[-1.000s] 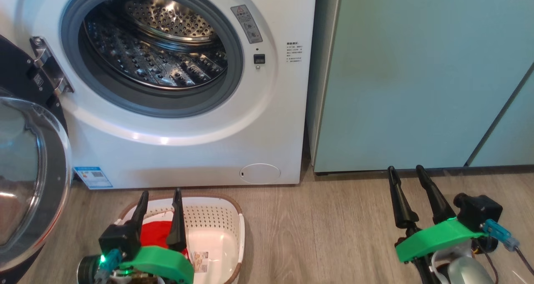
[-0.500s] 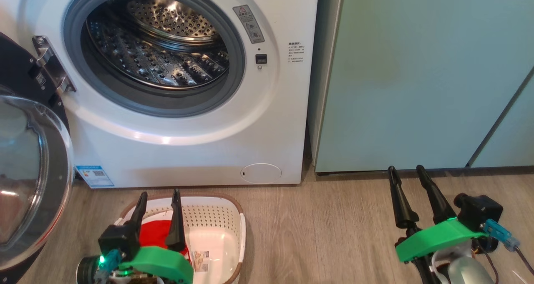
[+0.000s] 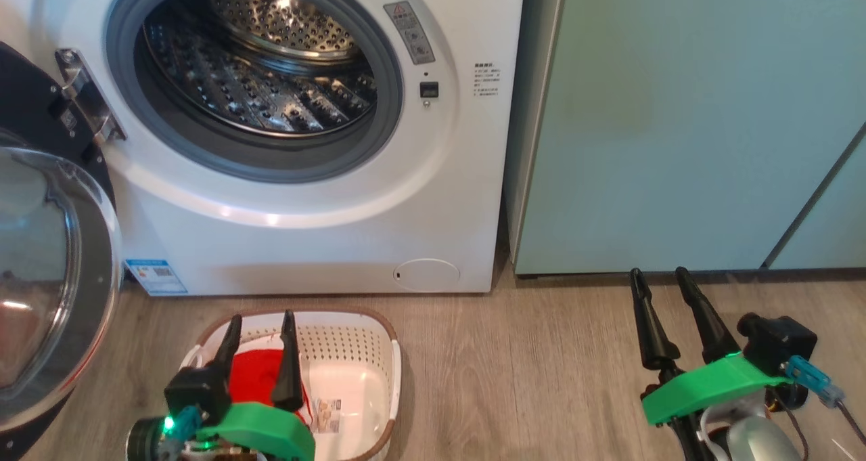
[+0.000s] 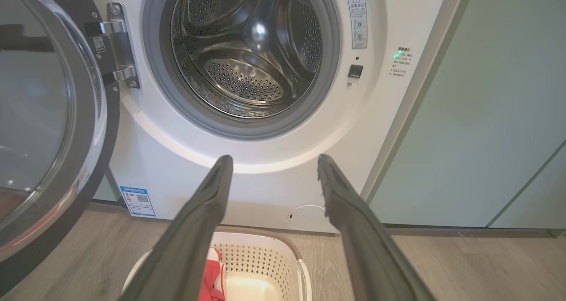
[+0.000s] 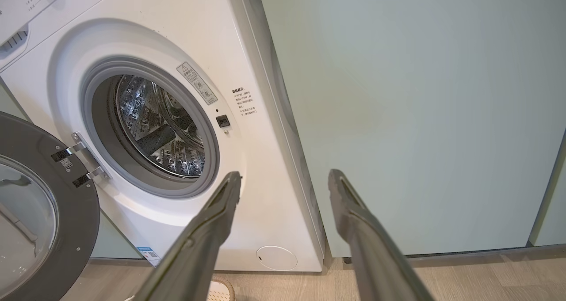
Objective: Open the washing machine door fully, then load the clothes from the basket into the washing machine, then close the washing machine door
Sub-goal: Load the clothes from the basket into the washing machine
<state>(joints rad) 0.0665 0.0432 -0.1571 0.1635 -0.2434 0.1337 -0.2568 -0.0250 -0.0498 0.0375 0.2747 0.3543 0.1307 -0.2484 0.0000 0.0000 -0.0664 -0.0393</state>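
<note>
- The washer (image 3: 325,244) stands on the wood floor (image 3: 507,380), with a pale teal cabinet (image 3: 676,109) close against its right side.
- The door (image 3: 40,258) is swung wide open on its hinge (image 3: 84,99) at the washer's left. Its black rim and clear glass bowl stand well clear of the porthole.
- Inside the grey gasket (image 3: 389,109), the steel drum (image 3: 264,61) shows its perforated wall.
- A blue label (image 3: 155,276) and a round flap (image 3: 426,275) sit low on the washer's front.
- The basket (image 3: 352,342) rests on the floor just in front of the washer, below the porthole.
- The clothes (image 3: 257,373) lie bunched in the basket's left half. The right half of its bottom is bare apart from a sticker (image 3: 327,413).
- The left gripper (image 3: 262,315) hovers over the basket with its jaws apart, holding nothing. In the head view its two dark fingers frame the red cloth; whether they touch it cannot be told.
- The right gripper (image 3: 657,271) hangs over the floor before the cabinet, well apart from the basket, with its jaws apart and empty.
</note>
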